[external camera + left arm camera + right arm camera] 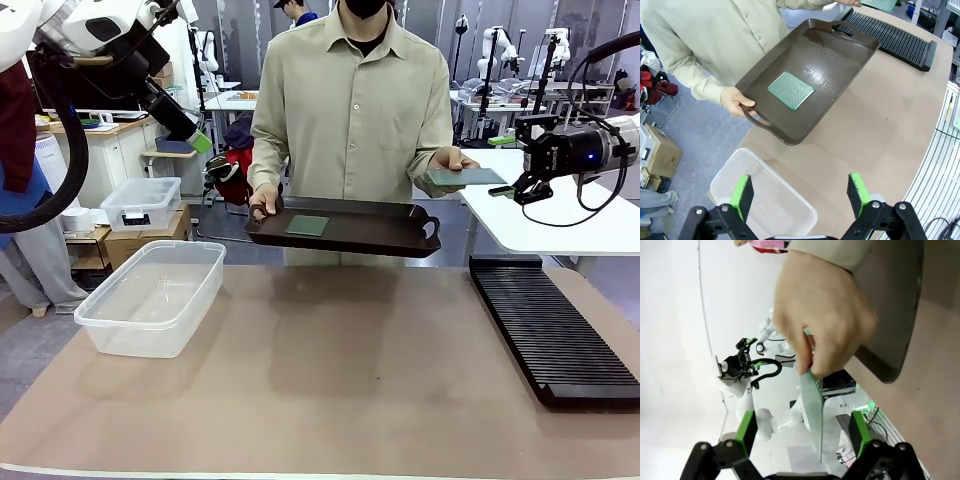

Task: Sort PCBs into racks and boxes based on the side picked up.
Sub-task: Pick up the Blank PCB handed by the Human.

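- The person stands at the far side of the counter (350, 380) and holds a dark tray (400, 238) by one handle with one hand (262, 205). The tray is level, above the far edge of the counter.
- The tray PCB (307, 226) lies flat on the tray floor, on the side of the gripped handle. In the left wrist view the tray PCB (791, 90) shows a green face with a fine grid of dots.
- The person's other hand (452, 158) holds the held PCB (468, 177) out flat, beyond the tray's other end, toward the robot's right.
- The right claw (508, 188) is at the same height as this board, at its outer edge.
- In the right wrist view the held PCB (815, 410) is seen edge-on, and the person's fingers (810, 355) pinch its upper part. Its lower part is between the two green pads (746, 425). The pads stand apart with a gap on each side of the board, so the claw is not clamped on it.
- The left claw (200, 140) is raised high at the robot's left, well above the clear tub (150, 295). In its own view the left claw (801, 195) has its jaws spread wide, over a corner of the tub and looking toward the tray.
- The clear tub stands on the left part of the counter.
- The rack (555, 330) lies along the right part of the counter.
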Controlling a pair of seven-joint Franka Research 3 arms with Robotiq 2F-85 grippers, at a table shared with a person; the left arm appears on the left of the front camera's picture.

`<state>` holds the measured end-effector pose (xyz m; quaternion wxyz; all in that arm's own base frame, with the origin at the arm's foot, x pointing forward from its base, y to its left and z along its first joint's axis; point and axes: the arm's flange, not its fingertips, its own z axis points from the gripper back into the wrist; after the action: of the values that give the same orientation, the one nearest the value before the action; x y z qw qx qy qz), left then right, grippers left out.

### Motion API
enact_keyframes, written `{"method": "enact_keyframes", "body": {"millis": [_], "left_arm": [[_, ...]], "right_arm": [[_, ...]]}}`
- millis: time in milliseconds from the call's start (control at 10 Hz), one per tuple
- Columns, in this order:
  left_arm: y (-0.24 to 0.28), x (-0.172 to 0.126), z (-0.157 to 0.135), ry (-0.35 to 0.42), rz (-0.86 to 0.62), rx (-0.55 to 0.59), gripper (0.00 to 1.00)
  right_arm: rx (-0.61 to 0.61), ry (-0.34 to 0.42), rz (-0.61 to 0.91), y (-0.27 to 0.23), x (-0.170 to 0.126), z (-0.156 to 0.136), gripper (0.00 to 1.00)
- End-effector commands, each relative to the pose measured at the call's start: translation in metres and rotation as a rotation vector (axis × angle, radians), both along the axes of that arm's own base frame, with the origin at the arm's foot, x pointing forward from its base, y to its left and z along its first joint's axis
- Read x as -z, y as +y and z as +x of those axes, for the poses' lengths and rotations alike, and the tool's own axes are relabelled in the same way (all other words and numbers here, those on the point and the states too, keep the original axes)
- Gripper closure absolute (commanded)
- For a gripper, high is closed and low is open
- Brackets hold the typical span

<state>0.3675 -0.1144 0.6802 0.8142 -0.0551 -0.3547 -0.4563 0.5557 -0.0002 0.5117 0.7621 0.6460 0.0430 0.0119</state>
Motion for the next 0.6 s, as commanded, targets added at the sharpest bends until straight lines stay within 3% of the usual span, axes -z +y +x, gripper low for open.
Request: {"method": "enact_keyframes", "body": {"millis": [0, 100, 300, 400, 500], "left_arm": [[0.0007, 0.0020, -0.0001, 0.003, 0.001, -0.002, 0.00], [0.0007, 0.0020, -0.0001, 0.003, 0.001, -0.002, 0.00], [0.0007, 0.0020, -0.0001, 0.003, 0.001, -0.002, 0.00], [0.0007, 0.0020, -0.0001, 0.003, 0.001, -0.002, 0.00], [0.0007, 0.0020, -0.0001, 0.003, 0.001, -0.002, 0.00]], "right_arm": [[-0.041, -0.040, 0.056, -0.0017, 0.0036, 0.0118, 0.63], [-0.045, -0.042, 0.073, -0.0013, 0.0059, 0.0161, 1.00], [-0.052, -0.043, 0.084, -0.0035, 0.0056, 0.0178, 1.00], [-0.054, -0.046, 0.092, -0.0023, 0.0067, 0.0193, 0.82], [-0.057, -0.045, 0.095, -0.0023, 0.0063, 0.0209, 0.92]]}}
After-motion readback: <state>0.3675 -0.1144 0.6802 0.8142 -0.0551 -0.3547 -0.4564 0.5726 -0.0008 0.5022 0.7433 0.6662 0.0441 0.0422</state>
